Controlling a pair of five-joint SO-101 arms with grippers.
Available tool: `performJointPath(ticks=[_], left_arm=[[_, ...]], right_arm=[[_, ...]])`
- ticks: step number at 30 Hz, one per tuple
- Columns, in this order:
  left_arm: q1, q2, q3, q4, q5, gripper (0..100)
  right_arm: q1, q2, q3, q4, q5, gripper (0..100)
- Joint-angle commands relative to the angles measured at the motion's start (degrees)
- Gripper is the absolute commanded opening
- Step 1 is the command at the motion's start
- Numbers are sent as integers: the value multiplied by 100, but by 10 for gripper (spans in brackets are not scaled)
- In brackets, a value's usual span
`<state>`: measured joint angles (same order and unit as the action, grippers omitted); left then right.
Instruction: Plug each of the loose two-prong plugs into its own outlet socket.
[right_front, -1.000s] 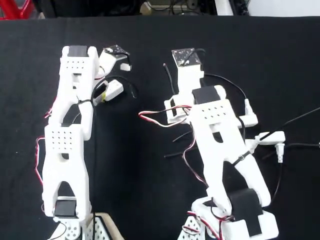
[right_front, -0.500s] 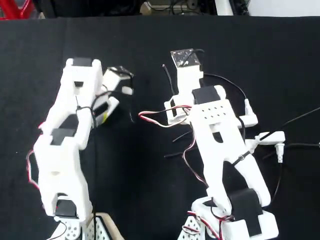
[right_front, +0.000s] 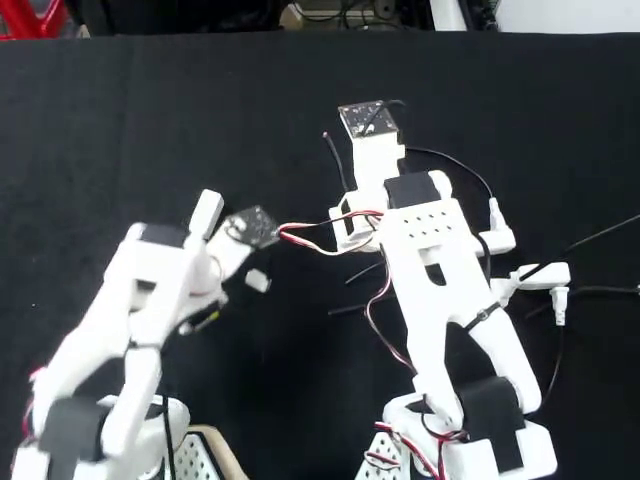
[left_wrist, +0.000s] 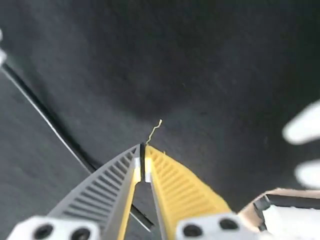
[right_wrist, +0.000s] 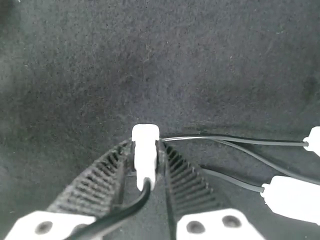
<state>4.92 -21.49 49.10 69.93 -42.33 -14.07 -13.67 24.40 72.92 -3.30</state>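
Over the black table (right_front: 90, 120) I am pulling the left gripper (left_wrist: 143, 148) back from its far left toward the near edge, jaws pressed together on nothing, while the right gripper (right_wrist: 146, 146) is still clamping the white plug (right_wrist: 145, 162) near the far middle, unplugged.

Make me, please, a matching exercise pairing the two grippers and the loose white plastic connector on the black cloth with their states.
Things:
1 left gripper
2 right gripper
3 loose white plastic connector

States:
A lying free on the black cloth
B shut, tips together, nothing held
C shut on the small white plastic plug

Pairs: 1-B, 2-C, 3-A
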Motion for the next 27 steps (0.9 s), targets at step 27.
performJointPath(ticks=[27], left_arm=[[-875,1864,-3073,-1029,2259,268]], right_arm=[[35,-13,-84,105,44,12]])
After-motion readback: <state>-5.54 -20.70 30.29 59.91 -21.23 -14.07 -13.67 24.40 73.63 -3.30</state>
